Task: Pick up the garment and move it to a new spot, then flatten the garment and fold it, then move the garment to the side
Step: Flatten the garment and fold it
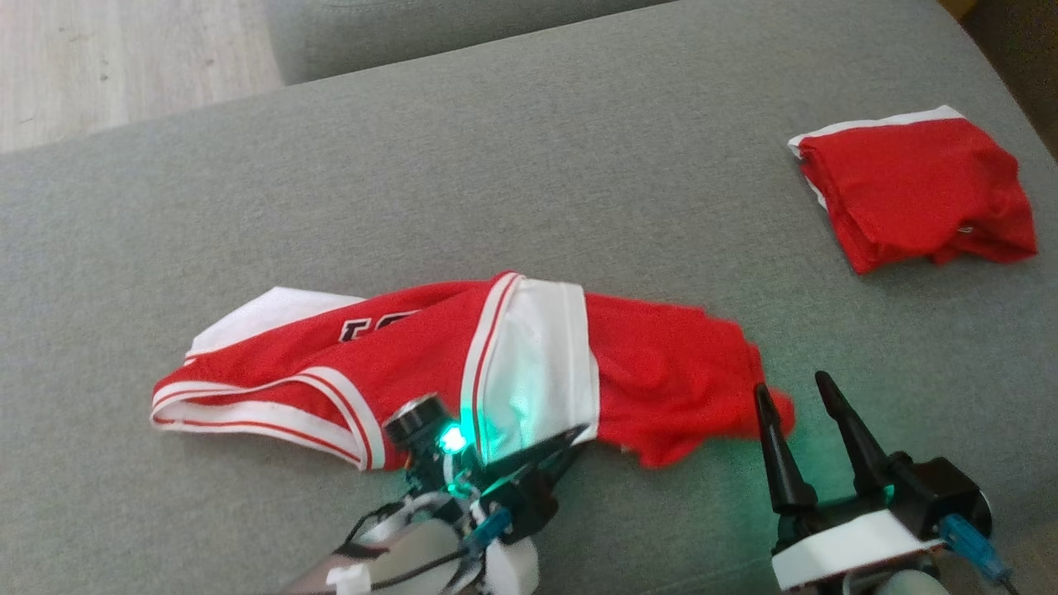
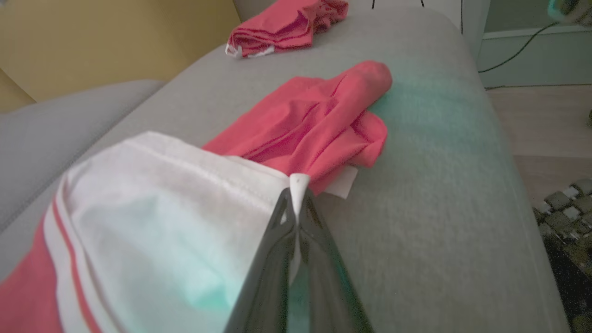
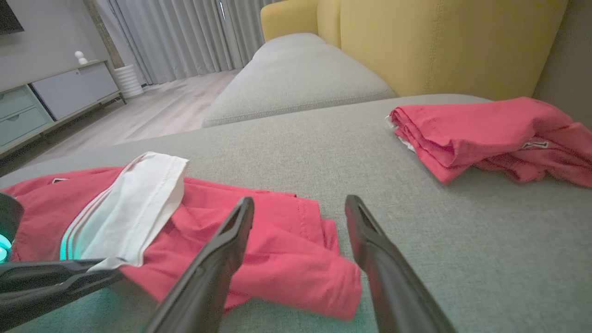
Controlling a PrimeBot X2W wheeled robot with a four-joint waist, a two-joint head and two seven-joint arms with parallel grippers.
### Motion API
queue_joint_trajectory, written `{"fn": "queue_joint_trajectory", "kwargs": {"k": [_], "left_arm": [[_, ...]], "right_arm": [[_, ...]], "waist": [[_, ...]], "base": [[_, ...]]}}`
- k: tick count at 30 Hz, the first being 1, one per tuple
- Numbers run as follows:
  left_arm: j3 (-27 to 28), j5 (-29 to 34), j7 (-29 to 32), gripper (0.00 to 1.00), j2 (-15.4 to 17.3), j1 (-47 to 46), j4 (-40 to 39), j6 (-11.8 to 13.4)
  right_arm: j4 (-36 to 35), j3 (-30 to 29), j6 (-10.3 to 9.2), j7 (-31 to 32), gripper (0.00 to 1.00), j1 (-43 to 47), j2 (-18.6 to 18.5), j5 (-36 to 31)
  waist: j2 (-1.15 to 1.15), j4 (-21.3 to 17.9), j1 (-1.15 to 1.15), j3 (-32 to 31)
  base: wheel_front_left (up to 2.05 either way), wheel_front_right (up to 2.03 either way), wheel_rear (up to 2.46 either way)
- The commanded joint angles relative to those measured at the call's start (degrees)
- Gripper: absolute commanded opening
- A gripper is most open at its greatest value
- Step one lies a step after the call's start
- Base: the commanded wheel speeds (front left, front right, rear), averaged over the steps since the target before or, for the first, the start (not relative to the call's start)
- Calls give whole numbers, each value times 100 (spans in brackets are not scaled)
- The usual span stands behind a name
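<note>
The garment (image 1: 661, 368) is lying bunched on the near part of the sofa (image 1: 496, 165), with the left gripper (image 1: 570, 436) pinching its white band (image 1: 537, 364), jaws closed on the cloth. The right gripper (image 1: 789, 384) is hovering wide open and empty just beside the red end. For a clean lift, I judge the right should be biting a firm edge there, level with the left, both rising together and keeping clear of the folded pile (image 1: 917, 190) far right.
</note>
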Motion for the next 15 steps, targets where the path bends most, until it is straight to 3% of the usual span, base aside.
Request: {"fn": "queue_joint_trajectory", "kwargs": {"k": [1,6,15], "left_arm": [[101,-69,-29,0,108,-41,-86,-49],[31,-131,-29,0,122,71,-34,-186],[15,-122,-29,0,25,101,-28,-149]], "right_arm": [[-103,125,-3,-22,100,-106,-116,34],[635,-59,-3,-22,100,-105,-78,-16],[1637,81,-3,-22,100,-315,17,313]], "waist": [[0,31,0,-1],[0,100,0,18],[0,178,0,37]], "base": [[0,0,0],[0,0,0],[0,0,0]]}}
